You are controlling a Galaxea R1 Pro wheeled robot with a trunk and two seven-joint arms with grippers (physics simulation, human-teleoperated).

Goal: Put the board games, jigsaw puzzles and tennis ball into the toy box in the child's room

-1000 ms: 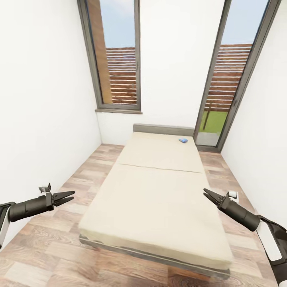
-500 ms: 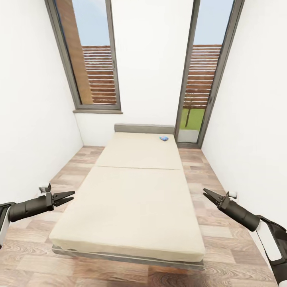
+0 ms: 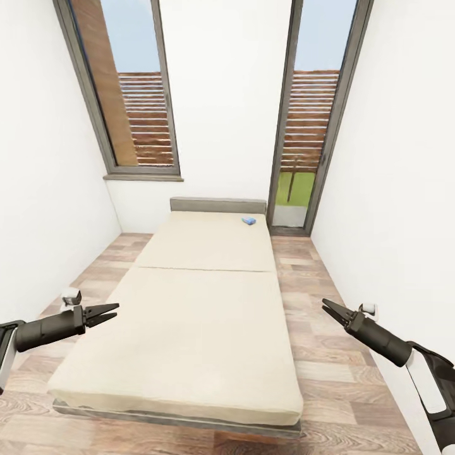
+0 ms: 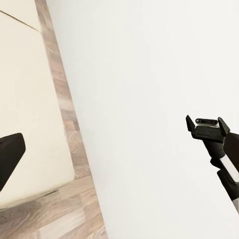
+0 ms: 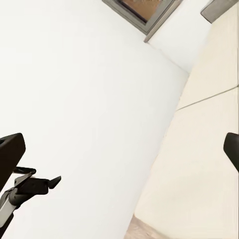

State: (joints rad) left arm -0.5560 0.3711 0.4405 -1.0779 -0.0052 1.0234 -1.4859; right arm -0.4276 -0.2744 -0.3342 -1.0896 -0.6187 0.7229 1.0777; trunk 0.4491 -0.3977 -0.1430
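1. Head view: bed (image 3: pixel 189 316) lay straight ahead, foot end nearest, grey headboard (image 3: pixel 218 205) against the far wall between two tall windows.
2. Small blue game (image 3: pixel 249 221) sat near the headboard, toward the bed's right edge. No second game seen on the mattress; table and toy box not in frame.
3. Left gripper (image 3: pixel 109 312) and right gripper (image 3: pixel 329 308) hung either side of the bed's foot, fingers spread open in a V, nothing held.
4. Judgement: step is the approach. The game is well beyond reach, so drive up the floor strip on the bed's right and stop level with it.
5. Keep the right fingers open while reaching; come in low and grip across the box's edges.
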